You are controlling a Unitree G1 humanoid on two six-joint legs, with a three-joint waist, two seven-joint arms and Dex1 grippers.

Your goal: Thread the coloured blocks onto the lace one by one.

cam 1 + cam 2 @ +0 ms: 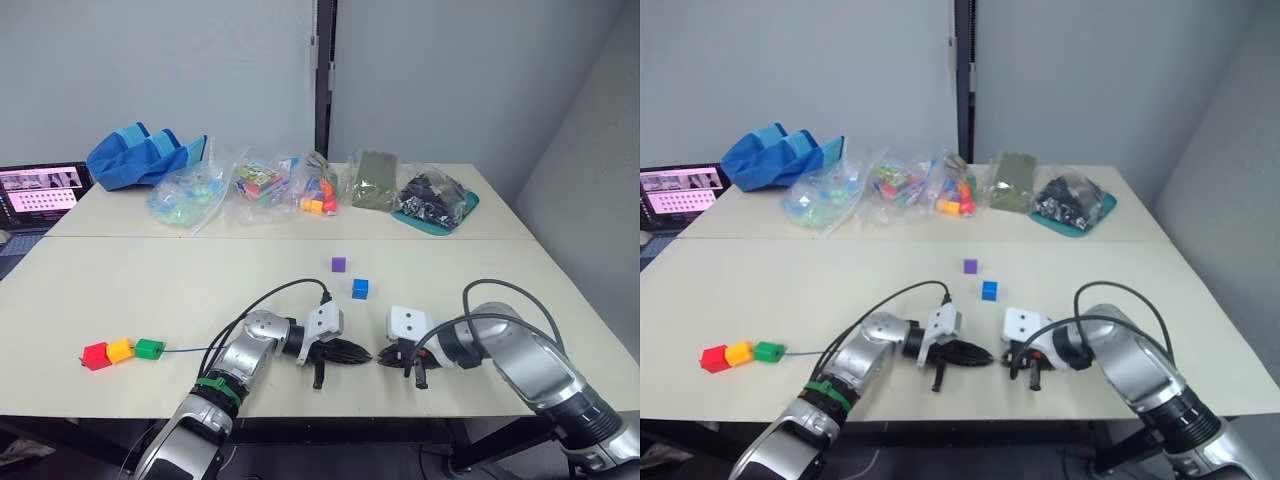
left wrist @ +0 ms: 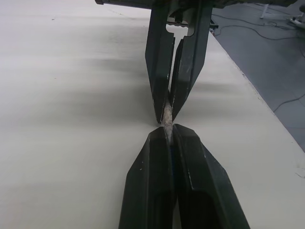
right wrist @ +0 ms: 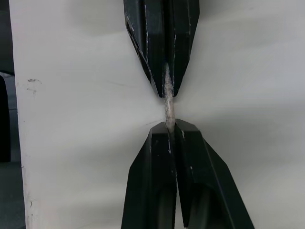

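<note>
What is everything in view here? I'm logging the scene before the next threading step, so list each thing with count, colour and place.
Threaded blocks: three, red, orange-yellow, green, touching in a row near the table's left front.
Loose blocks: two, purple and blue, mid-table.
Lace: one, dark, running from the green block toward the left tool; pale tip between both tools.
Clear bags: several, mixed toys, far side.
Blue cloth bag: one, far left.
Laptop: one, left edge.
Table: beige.
Left tool, right tool: black, both shut on the tip.
</note>
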